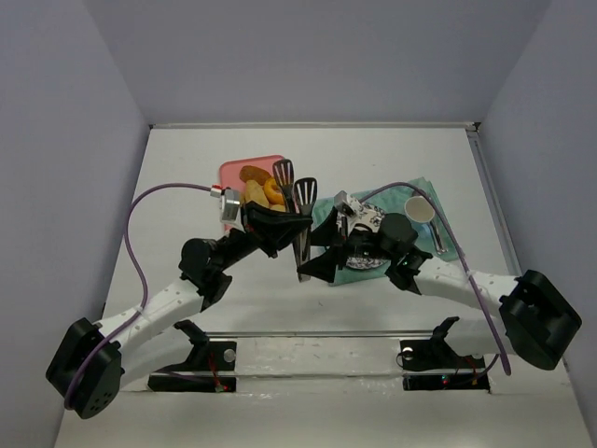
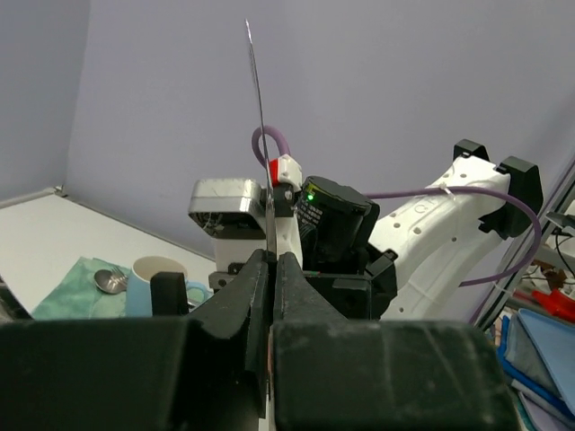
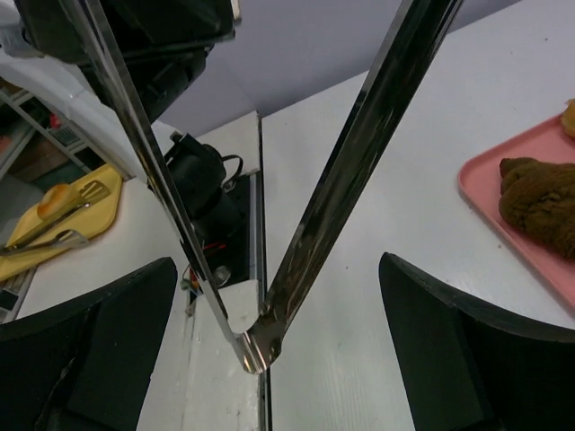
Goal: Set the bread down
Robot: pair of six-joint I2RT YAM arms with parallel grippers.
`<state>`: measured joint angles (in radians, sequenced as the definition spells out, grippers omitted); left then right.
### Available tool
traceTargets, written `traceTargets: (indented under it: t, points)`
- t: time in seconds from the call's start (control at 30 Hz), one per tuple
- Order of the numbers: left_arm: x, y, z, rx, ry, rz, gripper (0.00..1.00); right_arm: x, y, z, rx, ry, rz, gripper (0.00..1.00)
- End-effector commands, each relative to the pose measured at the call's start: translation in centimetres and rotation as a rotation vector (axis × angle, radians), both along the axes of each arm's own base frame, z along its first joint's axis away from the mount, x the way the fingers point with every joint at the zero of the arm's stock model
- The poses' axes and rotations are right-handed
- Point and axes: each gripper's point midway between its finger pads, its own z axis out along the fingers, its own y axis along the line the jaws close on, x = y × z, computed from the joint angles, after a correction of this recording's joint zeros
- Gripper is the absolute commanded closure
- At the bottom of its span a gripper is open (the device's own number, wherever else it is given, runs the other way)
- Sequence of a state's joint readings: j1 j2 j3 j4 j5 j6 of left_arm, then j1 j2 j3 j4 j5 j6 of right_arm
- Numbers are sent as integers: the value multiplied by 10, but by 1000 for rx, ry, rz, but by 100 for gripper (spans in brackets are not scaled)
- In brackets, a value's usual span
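The pink tray [image 1: 233, 171] at the back holds the bread [image 1: 254, 195], a small pale bun beside an orange donut [image 1: 273, 192] and a browner pastry [image 1: 254, 175]. My left gripper [image 1: 280, 222] is shut on metal tongs [image 1: 297, 201], whose slotted ends point at the tray. In the left wrist view the jaws [image 2: 272, 260] pinch one thin tong arm [image 2: 259, 117] edge-on. My right gripper [image 1: 317, 250] stands open around the tongs' hinge [image 3: 258, 346], its fingers [image 3: 135, 305] wide on either side without touching it. A brown pastry [image 3: 544, 193] lies on the tray's corner [image 3: 490, 193].
A green cloth [image 1: 415, 194] at the right carries a cup [image 1: 421, 209] and a spoon [image 2: 111, 281]. A dish [image 1: 366, 259] lies under the right arm. Grey walls close in the table on three sides. A yellow tray [image 3: 54, 220] sits off the table.
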<state>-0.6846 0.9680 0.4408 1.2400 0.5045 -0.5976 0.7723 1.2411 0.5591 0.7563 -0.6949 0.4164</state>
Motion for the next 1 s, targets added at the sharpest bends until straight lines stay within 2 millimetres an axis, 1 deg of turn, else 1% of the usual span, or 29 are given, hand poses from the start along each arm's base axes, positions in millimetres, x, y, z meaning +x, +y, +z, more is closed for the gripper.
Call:
traceTargets:
  t: [0.0,0.03,0.13,0.3,0.4,0.43,0.47,0.5,0.57,0.6,0.63,0.67,0.7,0.83,0.97]
  points:
    - [-38,33,67,-268,-258,5,94,6,12,55,156,-97,23,0]
    - [-38,33,65,-274,-250,6,95,2,16,62,175,-91,42,0]
    - [-44,40,68,-312,-269,1,95,3,22,67,199,-62,67,0]
    - [-57,47,71,-348,-309,-21,94,2,27,72,240,-22,105,1]
    - [-63,47,72,-346,-331,-41,95,1,28,72,235,-4,122,1]
    - [-68,45,71,-329,-354,-61,95,-1,29,67,206,16,135,1]
    - [-70,43,71,-314,-364,-73,95,-1,30,57,160,56,134,1]
    - [-77,42,71,-293,-393,-95,94,0,30,51,136,52,131,1]
    - [-77,41,71,-275,-415,-83,94,-3,28,47,106,59,139,2]
    - [-77,40,71,-270,-414,-81,94,-10,27,44,89,60,175,2]
    - [-79,43,74,-275,-428,-74,94,-12,26,40,78,71,187,3]
    - [-79,43,74,-269,-435,-66,94,-16,25,40,76,70,202,4]
    - [-78,42,73,-258,-447,-60,94,-25,23,41,78,52,257,6]
    - [-80,42,72,-248,-466,-56,94,-43,17,41,94,69,360,8]
    - [-79,42,71,-249,-469,-46,94,-46,16,39,108,79,372,9]
